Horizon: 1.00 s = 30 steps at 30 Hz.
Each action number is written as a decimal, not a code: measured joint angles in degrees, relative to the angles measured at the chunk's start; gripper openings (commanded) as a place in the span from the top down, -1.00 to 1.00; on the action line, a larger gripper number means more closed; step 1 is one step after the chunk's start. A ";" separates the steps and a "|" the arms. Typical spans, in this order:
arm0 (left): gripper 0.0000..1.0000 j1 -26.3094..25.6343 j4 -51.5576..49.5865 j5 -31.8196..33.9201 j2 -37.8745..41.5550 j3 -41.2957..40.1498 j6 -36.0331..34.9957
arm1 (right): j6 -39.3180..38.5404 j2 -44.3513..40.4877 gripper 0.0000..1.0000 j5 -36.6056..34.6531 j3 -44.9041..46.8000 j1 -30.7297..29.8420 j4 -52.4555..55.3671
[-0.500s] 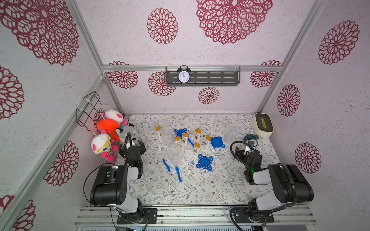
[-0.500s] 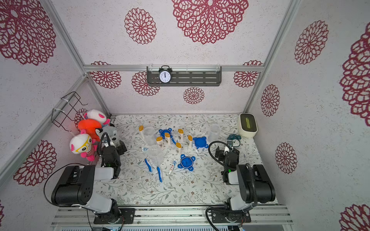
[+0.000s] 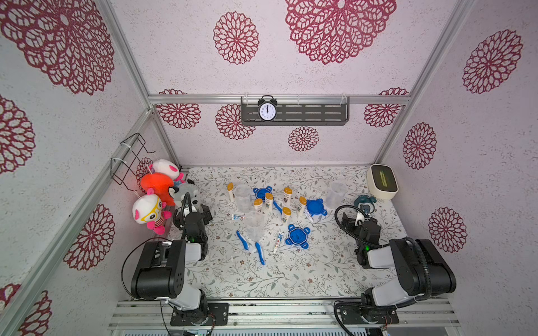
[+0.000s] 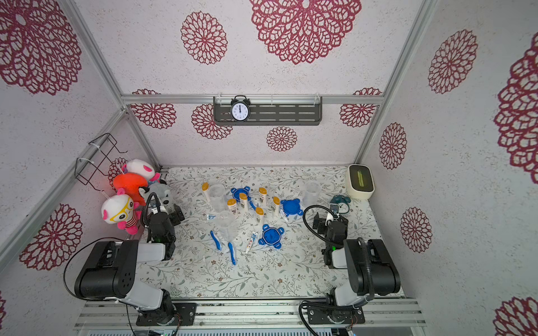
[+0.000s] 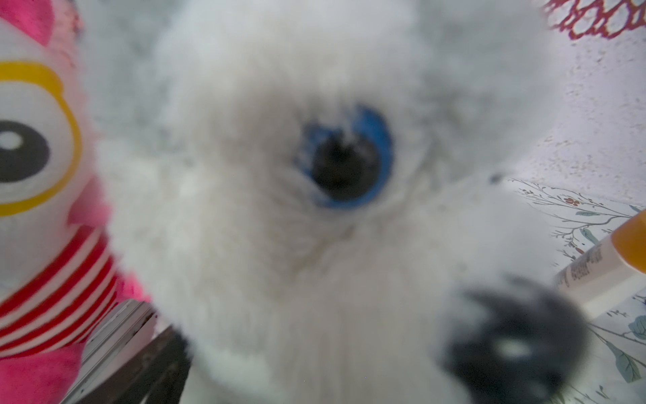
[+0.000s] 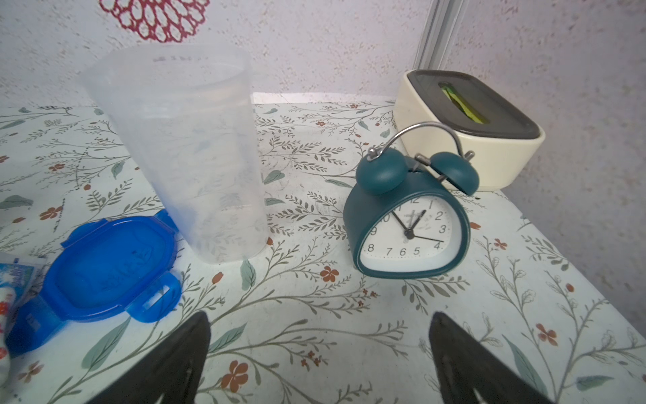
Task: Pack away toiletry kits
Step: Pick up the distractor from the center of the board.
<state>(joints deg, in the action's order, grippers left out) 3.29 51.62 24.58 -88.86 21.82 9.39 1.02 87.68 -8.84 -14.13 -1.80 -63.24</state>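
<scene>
Beside jar (image 6: 181, 154), teal clock (image 6: 407, 224).

The floral surface (image 3: 291, 276) carries three clear jars (image 3: 243, 197), three blue lids (image 3: 297, 235), six orange-capped bottles (image 3: 286, 215), toothbrushes (image 3: 260, 252) and toothpaste tubes (image 3: 278, 242); teal clock (image 3: 364, 200) and cream box (image 3: 382, 181) sit far right.

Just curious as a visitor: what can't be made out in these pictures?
Left gripper: left wrist view, the blurred grey plush fills the picture and hides most of it.
Bottle: left wrist view, cut off by the edge, label blurred.
Toothpaste tube: right wrist view, cut off by the edge.
Toothbrushes: bristles too small in both top views.
</scene>
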 measured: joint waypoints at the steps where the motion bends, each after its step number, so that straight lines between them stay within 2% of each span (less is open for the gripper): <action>1: -0.95 0.02 0.02 -0.02 0.00 0.00 0.00 | 0.00 0.00 -0.98 0.00 0.00 0.00 0.00; 9: -0.95 0.13 0.00 -0.04 0.00 0.37 0.02 | 0.00 0.00 -0.97 0.00 0.00 0.00 0.00; 15: -0.96 -0.07 -0.74 0.31 0.94 0.48 -0.39 | -0.13 -1.25 -0.77 -0.07 -0.04 0.00 1.55; 18: -0.96 -2.71 -6.14 4.09 7.26 0.68 -1.60 | 0.09 -10.54 -0.73 -1.36 -1.42 -0.81 11.69; 21: -0.99 -10.01 -13.84 9.05 16.35 3.26 -1.79 | 3.69 -24.68 -0.58 -1.95 -6.29 -2.21 25.05; 25: -0.99 -19.98 -20.46 10.97 25.29 8.48 -1.38 | 6.19 -39.85 -0.56 0.09 -12.44 -5.16 36.02; 28: -0.98 -22.69 -24.24 8.31 29.51 10.99 -0.87 | 6.58 -43.21 -0.42 4.68 -17.38 -6.40 43.69; 30: -0.98 -22.75 -26.71 5.01 30.34 13.00 -0.72 | 6.54 -41.44 -0.39 8.17 -21.57 -6.86 48.48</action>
<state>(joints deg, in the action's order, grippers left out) -19.46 24.91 29.58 -58.52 34.83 8.67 7.55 46.24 -0.67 -35.70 -8.67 -14.76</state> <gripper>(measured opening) 0.990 0.713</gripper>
